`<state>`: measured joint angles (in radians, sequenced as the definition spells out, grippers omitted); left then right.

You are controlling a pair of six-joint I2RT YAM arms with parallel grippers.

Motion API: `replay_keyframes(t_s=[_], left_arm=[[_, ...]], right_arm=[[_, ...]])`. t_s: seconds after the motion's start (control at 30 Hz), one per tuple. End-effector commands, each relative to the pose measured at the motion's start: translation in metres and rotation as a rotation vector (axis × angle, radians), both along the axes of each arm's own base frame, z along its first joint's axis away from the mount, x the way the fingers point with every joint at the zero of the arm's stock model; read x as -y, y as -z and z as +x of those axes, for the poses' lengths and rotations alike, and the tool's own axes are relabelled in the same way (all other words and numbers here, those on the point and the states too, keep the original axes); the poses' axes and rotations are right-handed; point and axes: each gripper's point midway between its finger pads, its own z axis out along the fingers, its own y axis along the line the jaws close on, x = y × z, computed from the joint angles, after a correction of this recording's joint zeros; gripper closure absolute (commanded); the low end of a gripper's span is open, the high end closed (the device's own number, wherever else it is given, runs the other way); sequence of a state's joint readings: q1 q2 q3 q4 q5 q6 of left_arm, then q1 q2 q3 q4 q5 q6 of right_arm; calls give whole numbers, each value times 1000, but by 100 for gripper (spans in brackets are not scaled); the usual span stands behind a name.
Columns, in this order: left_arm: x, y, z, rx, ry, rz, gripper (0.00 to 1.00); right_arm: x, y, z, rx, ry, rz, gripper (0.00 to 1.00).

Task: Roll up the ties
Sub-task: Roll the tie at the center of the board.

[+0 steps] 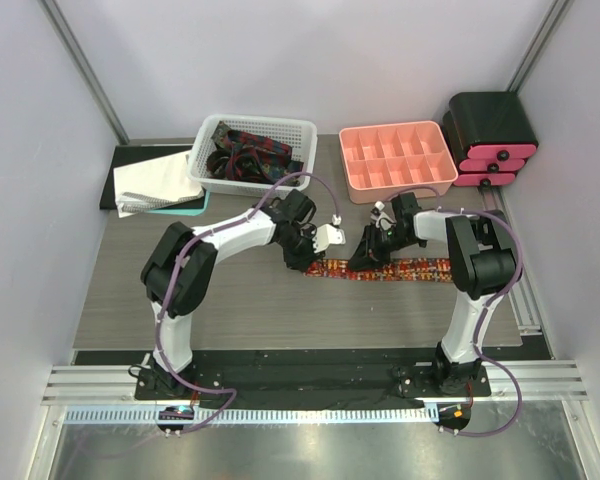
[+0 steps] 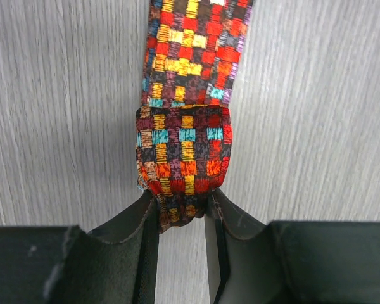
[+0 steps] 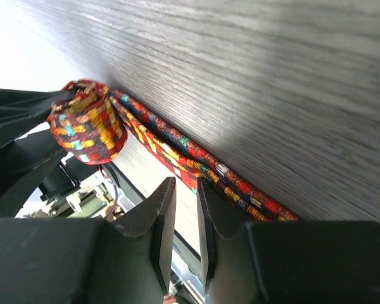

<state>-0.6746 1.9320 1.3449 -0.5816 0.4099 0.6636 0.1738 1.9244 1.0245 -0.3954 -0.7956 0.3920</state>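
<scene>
The patterned red tie lies flat on the desk, running from its middle toward the right edge. Its left end is wound into 1 small roll — the left gripper pinches that roll between both fingers. The right gripper sits at the strip's edge near the roll, jaws a thin slit apart — whether they grip fabric cannot be told.
</scene>
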Motion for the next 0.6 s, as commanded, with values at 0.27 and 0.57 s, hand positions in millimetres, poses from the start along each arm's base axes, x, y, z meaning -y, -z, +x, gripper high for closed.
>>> replay_keyframes(t_s=[0.27, 0.57], left_arm=[[-12, 22, -7, -40, 46, 143, 85], [-14, 24, -10, -34, 55, 135, 86]], right_arm=[[-44, -44, 15, 103, 80, 138, 67], [-79, -41, 23, 115, 103, 207, 62]])
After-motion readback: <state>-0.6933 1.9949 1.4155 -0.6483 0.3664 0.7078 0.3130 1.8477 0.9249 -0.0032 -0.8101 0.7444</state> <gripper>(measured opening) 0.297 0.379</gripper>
